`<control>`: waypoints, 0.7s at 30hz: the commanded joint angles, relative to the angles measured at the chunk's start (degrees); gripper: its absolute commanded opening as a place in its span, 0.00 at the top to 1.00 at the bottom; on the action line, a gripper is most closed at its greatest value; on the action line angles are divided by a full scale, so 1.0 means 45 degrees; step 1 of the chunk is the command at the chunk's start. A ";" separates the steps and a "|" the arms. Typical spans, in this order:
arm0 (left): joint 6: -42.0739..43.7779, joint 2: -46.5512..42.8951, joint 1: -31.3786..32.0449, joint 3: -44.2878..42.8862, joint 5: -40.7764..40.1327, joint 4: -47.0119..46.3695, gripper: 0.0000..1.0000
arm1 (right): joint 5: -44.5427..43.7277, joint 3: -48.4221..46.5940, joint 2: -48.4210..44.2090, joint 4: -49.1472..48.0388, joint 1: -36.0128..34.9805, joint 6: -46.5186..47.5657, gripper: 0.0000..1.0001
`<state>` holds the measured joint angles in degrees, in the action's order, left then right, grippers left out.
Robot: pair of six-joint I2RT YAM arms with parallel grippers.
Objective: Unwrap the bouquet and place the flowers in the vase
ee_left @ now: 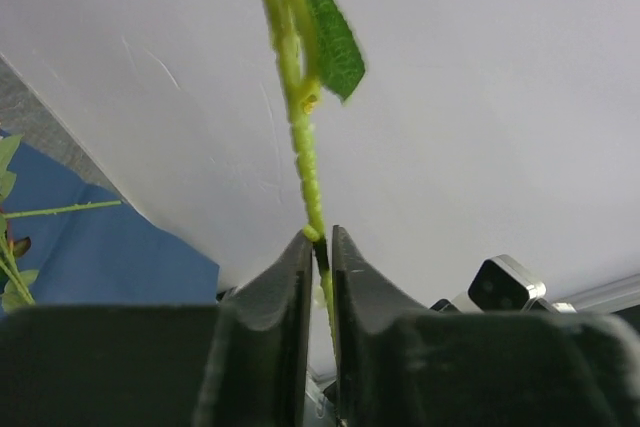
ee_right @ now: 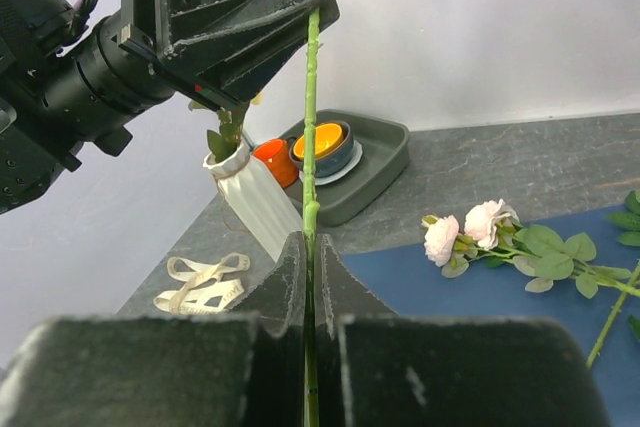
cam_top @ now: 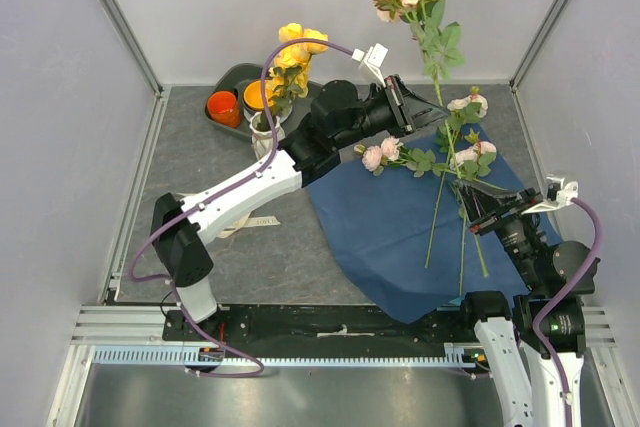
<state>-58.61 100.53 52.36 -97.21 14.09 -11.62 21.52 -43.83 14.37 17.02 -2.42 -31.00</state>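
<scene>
I can't read any text, brand or number from here. In the right wrist view, at the upper left of the frame, the black housing of the left arm (ee_right: 40, 7) carries a few small white characters, too blurred for me to make out. The cream ribbon (ee_right: 205, 282), lying loose on the grey table (ee_right: 560, 162) at the lower left, shows no print I can decipher.
</scene>
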 commanded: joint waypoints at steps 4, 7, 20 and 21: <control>0.1632 0.0238 0.0064 -0.1520 0.0441 -0.0408 0.98 | -0.0190 0.0054 0.0146 0.0104 -0.0069 0.0463 0.65; 0.3721 -0.0247 0.0161 -0.2361 0.1047 0.0118 0.98 | -0.2353 -0.0336 0.0380 0.1798 -0.0069 0.0775 0.19; 1.1594 -0.5578 0.0259 -0.1116 -0.2714 0.5140 0.98 | -0.3923 0.0092 0.1512 0.2605 -0.0069 0.0952 0.02; 1.2565 -0.6414 0.0259 -0.0630 -0.3416 0.5179 0.98 | -0.3903 0.0150 0.1571 0.2567 -0.0088 0.0933 0.02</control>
<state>-19.59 82.94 53.45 -103.98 11.53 8.49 5.30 -43.97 19.46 28.58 -2.74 -27.16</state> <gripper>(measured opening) 0.034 0.982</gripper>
